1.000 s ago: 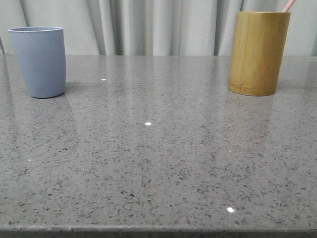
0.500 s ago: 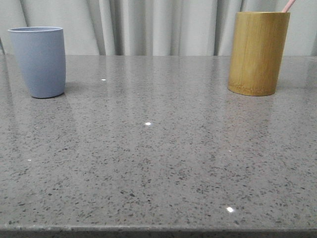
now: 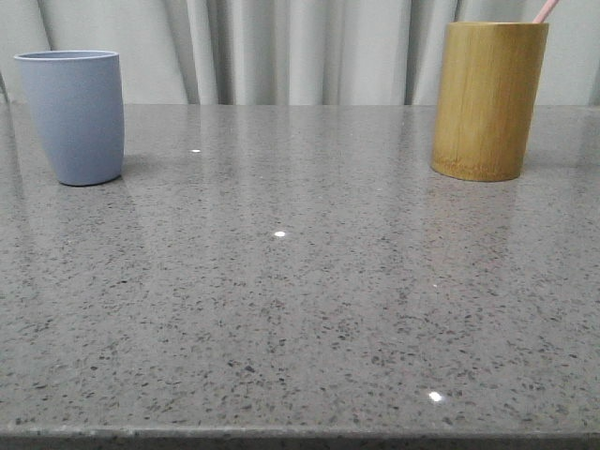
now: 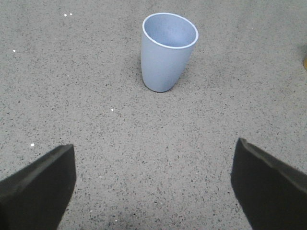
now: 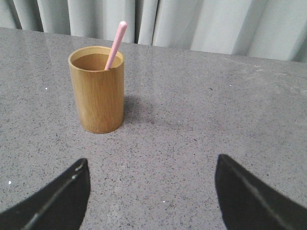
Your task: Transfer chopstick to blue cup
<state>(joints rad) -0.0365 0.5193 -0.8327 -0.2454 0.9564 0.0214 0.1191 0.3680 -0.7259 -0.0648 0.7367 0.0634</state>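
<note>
Standing on the far right of the grey speckled worktop (image 3: 300, 309) is a yellow-brown bamboo cylinder (image 3: 489, 98), and the chopstick (image 5: 115, 44) is still parked inside it, leaning against the rim with its pale pink top poking out above the edge. From the front you only catch the very tip of it over the cylinder. So yeah, not picked up yet.

Way over on the far left sits the blue cup (image 3: 74, 114), upright, open end up, and empty as far as I can see down into it from the left wrist camera. The two containers are well apart, with bare worktop between them. Pale pleated curtains (image 3: 281, 52) hang behind the whole thing.

The left pincer (image 4: 153, 179) hovers over the worktop on the near side of the blue cup, fingers spread wide, nothing between them. The right pincer (image 5: 153, 191) is the same deal: spread wide and holding nothing, facing the bamboo cylinder from the near side, not touching it.
</note>
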